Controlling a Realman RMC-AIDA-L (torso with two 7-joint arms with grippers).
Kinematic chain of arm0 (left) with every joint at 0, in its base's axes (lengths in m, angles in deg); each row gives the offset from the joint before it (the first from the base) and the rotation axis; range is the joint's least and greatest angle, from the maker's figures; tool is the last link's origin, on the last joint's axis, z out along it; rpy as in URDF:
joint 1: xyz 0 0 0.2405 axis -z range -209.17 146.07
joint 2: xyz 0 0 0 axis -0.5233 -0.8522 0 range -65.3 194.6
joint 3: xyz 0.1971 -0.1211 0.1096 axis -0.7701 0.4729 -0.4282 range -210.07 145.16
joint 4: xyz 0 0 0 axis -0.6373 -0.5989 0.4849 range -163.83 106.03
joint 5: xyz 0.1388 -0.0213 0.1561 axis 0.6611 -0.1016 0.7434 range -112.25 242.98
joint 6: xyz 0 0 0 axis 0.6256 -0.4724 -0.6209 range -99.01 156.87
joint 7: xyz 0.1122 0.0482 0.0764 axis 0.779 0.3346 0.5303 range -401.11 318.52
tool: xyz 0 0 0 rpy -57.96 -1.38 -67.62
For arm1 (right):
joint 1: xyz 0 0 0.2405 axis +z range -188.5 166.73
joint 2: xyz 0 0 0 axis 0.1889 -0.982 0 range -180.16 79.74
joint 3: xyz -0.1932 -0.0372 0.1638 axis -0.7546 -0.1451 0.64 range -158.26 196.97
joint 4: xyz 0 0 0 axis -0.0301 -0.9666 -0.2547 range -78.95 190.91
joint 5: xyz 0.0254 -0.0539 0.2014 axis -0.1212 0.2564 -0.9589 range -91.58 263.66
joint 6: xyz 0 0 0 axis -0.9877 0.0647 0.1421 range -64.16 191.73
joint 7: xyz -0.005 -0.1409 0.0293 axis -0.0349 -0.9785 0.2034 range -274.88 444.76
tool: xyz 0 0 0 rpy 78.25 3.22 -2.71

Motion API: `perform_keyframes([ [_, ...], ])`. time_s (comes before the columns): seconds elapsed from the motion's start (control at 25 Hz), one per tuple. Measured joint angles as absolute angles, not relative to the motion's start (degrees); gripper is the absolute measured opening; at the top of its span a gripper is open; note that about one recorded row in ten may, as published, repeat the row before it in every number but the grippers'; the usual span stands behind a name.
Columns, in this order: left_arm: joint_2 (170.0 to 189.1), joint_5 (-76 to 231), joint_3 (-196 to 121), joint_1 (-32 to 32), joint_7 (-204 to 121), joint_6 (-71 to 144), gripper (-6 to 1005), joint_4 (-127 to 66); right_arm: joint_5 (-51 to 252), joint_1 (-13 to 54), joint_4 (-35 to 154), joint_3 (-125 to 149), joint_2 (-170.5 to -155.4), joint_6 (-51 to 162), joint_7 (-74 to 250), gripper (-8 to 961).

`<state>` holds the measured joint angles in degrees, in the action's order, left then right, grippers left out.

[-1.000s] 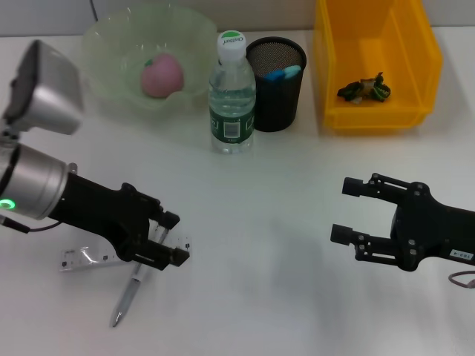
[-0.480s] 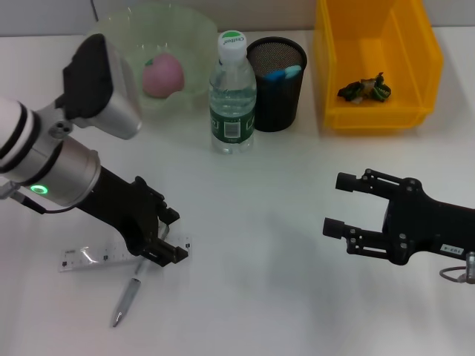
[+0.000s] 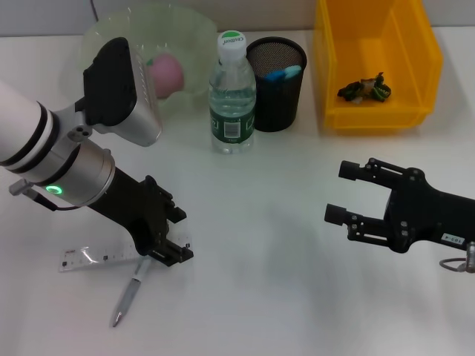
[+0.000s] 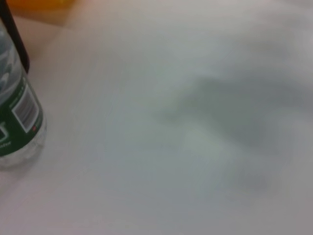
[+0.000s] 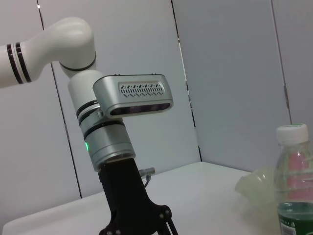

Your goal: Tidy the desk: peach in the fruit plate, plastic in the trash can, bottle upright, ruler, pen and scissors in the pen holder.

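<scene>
while the peach (image 3: 166,73) already sat in the fruit plate (image 3: 104,37), the bottle (image 3: 231,96) stood upright, blue scissors (image 3: 283,73) handles showed in the pen holder (image 3: 275,83) and a dark crumpled scrap lay in the trash can (image 3: 375,63), only two things remained loose on the desk (image 3: 260,282): the ruler (image 3: 93,256) and the pen (image 3: 128,295). both lay at the near left, right under the left gripper (image 3: 169,248). the ruler's long axis ran roughly side to side, with its right end showing between the gripper's fingertips. the pen lay on a slant, its metal tip pointing toward the near edge and its upper end meeting the ruler just beside the fingers. the left gripper was down at the desk, angled steeply over that crossing; its fingers were open at the ruler's end, and they had not closed on anything. its wrist view showed mostly bare desk and the bottle's lower part. the right gripper (image 3: 346,194) hovered well apart on the right side, its fingers spread and holding nothing. by my judgement the left arm was far nearer to both items, and the next lift would depend on catching the ruler across its narrow width.
</scene>
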<state>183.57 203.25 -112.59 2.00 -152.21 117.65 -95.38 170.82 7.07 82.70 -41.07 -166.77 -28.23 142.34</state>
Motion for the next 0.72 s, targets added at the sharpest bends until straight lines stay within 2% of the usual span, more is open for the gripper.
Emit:
perform_keyframes([
  [0.72,183.56,204.62,-115.9,1.68,-152.89,115.08,668,-94.78,171.06,7.93,82.52,-41.02,-166.93,-26.98,143.22,768],
])
